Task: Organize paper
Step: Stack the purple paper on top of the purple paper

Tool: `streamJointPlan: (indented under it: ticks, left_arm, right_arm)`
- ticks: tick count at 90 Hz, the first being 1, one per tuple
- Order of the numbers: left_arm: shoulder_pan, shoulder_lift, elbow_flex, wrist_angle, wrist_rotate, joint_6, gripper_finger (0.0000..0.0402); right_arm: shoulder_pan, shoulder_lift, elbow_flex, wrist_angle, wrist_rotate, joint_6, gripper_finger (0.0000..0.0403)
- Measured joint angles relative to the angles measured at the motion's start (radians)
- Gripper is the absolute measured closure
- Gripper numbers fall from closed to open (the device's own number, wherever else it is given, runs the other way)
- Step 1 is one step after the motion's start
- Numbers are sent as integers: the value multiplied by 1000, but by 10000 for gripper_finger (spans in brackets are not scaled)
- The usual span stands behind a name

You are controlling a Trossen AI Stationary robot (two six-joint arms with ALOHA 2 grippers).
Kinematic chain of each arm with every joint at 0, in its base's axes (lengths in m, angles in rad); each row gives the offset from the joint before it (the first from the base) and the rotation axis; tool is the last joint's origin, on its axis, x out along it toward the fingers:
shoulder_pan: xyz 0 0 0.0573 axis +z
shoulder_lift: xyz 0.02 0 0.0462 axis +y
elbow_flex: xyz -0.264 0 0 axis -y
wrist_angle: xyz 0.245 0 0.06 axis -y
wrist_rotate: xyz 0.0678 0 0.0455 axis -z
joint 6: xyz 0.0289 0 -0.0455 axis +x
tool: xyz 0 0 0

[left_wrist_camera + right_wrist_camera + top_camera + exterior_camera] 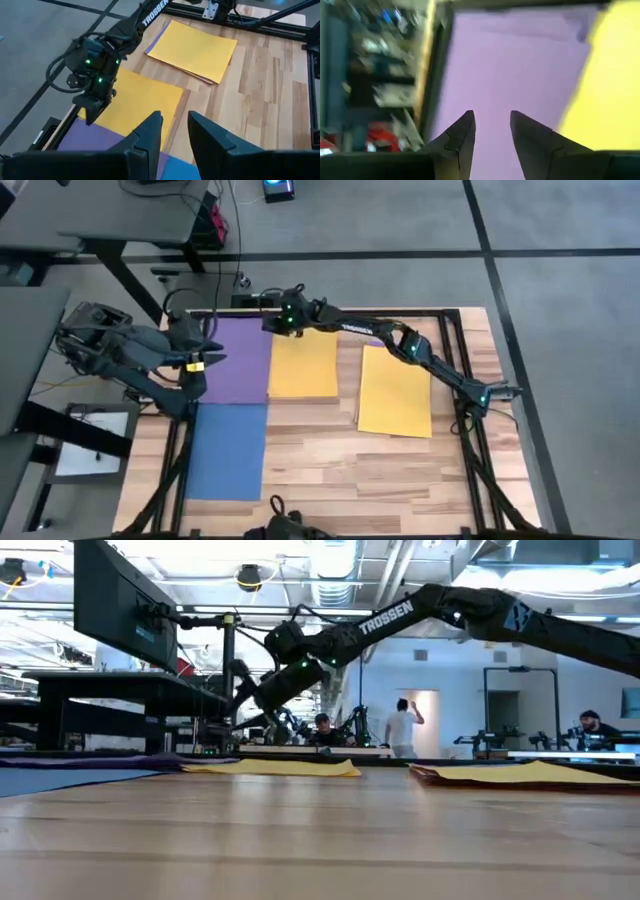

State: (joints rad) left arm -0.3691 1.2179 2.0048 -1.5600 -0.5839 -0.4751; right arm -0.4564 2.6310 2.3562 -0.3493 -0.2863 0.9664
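Four sheets lie flat on the table (330, 470), each with its long axis running near to far: purple sheet (240, 360) at the far left, blue sheet (228, 450) just in front of it, yellow sheet (303, 365) touching the purple one's side, and a second yellow stack (396, 392) apart on the right. The right gripper (268, 300) hovers over the purple sheet's far edge, fingers (460, 137) spread and empty. The left gripper (215, 358) waits over the purple sheet's left side, fingers (150, 132) apart.
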Motion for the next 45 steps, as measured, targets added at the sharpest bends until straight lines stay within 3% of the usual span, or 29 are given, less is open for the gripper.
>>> streamJointPlan:
  ticks: [9,23,36,45]
  left_arm:
    - [0,0,0,-9,9,-1,320]
    - [0,0,0,-11,11,-9,320]
    - [0,0,0,-11,28,-7,320]
    - [0,0,0,-11,29,8,320]
  right_arm:
    - [5,-25,0,-118,1,-110,287]
    - [65,-29,0,-137,4,-152,287]
    - [112,-29,0,-120,-126,-264,287]
    - [164,-36,0,-132,-136,-367,287]
